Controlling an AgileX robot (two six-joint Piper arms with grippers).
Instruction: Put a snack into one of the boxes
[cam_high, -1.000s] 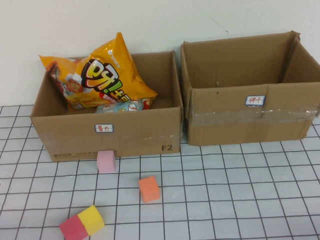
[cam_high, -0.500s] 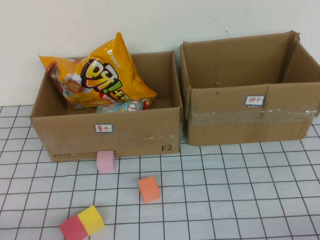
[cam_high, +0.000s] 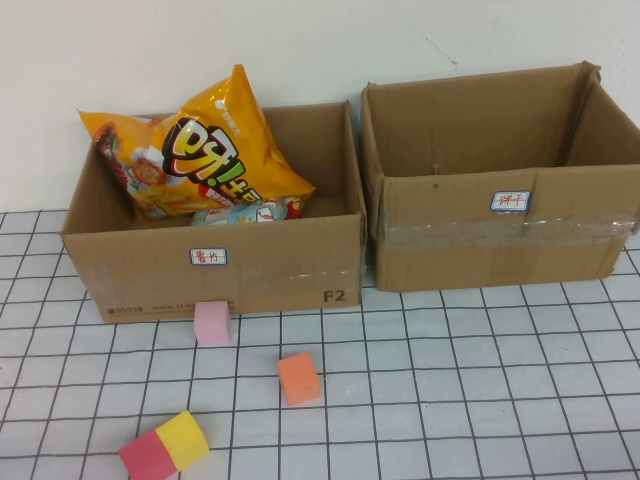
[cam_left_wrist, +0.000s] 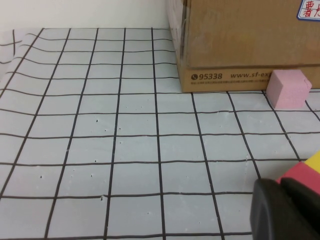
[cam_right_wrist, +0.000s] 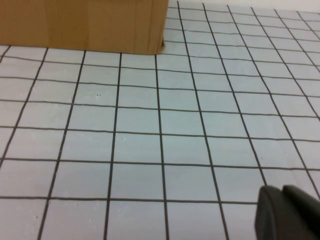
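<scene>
Already the orange chip bag (cam_high: 200, 150) lies tilted inside the left cardboard box (cam_high: 215, 265), its long axis slanting up toward the wall, far ahead of both claws. The left claw (cam_left_wrist: 287, 210) hovers low over the gridded surface (cam_left_wrist: 125, 150), nearer that box, beside the red-yellow block (cam_left_wrist: 307, 172). The right claw (cam_right_wrist: 290, 212) hangs before the empty right box (cam_high: 500, 215). Both claws are shut, holding nothing.

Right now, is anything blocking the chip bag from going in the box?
No. The orange chip bag already sits inside the left cardboard box, leaning up over its back wall. The left gripper and right gripper sit low over the grid mat, nowhere near it.
</scene>
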